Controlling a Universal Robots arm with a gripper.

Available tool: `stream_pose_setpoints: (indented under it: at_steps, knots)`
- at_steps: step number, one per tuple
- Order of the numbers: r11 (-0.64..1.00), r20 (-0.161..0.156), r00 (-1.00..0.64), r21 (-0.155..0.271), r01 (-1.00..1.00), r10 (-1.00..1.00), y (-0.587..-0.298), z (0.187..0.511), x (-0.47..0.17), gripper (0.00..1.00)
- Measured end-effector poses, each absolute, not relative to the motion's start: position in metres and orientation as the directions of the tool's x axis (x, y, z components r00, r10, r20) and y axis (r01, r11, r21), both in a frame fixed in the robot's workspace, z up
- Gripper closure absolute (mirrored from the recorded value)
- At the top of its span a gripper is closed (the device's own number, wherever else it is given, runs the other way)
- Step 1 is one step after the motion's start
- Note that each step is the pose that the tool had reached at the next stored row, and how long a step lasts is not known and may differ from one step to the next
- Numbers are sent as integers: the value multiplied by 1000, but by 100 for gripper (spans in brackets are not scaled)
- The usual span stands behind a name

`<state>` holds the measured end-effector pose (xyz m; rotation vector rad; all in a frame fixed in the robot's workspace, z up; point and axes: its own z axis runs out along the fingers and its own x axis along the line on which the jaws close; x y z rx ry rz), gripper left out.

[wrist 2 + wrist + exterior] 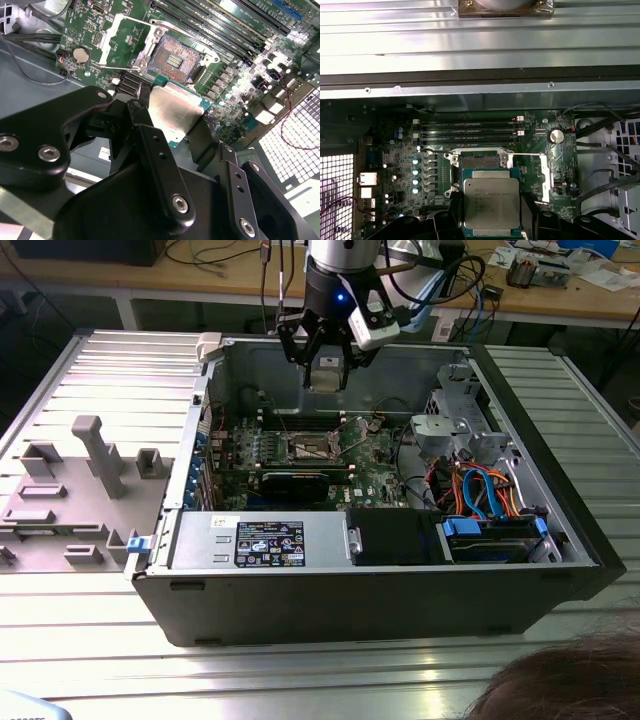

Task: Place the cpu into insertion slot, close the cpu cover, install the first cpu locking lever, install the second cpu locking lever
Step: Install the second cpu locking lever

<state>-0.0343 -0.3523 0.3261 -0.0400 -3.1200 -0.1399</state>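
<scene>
- Dark hair of a person (pixel 560 685) fills the five o'clock corner of the exterior view, nearest the camera.
- Beyond it, an open computer case (pixel 300 595) lies on a ribbed metal worktop (pixel 300 670), with a grey fixture tray (pixel 70 490) at nine o'clock of the case.
- At twelve o'clock, the gripper (pixel 327 368) hangs over the far part of the case, pinching the cpu (pixel 327 374) well above the insertion slot (pixel 310 447) on the green motherboard (pixel 375 475).
- In the second wrist view, the gripper (pixel 172 119) has its black fingers (pixel 145 112) clamped on opposite edges of the cpu (pixel 177 110), silver top showing.
- The insertion slot (pixel 175 60) lies apart from the chip, its dark centre bare, and the cpu cover (pixel 127 42) is swung open beside it, near a coin cell (pixel 80 54).
- In the first wrist view, the cpu (pixel 491 200) sits level in the gripper (pixel 491 222), overlapping the near part of the insertion slot (pixel 480 161).
- The cpu cover (pixel 545 175) stands open alongside, and the memory slots (pixel 470 127) lie beyond.
</scene>
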Motion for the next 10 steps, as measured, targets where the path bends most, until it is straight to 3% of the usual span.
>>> stream_pose_setpoints:
  at_steps: [10]
  knots:
    - [996, 19, -1000, 89, 26, 25, -352, 313, -34, 45]
